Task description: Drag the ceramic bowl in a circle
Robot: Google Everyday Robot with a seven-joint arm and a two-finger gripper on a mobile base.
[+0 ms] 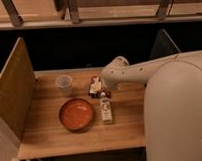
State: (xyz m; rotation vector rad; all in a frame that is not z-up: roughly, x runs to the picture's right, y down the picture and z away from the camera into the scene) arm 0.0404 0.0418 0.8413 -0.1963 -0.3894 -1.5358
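— How do the fingers stand?
— Spread apart, we judge, with nothing gripped. We see the gripper (104,86) beyond the ceramic bowl (76,114), behind it and to its right, clear of its rim, over a red-and-white packet (95,87).
— And the bowl itself?
— Upright on the wooden table (46,139). Just right of it we find a pale carton (105,109) lying flat, and behind it to the left a small translucent cup (64,84). The white arm (144,68) reaches in from the bowl's far right.

Glossy glazed ceramic bowl (76,114), translucent plastic cup (64,84), matt smooth wooden table (46,139).
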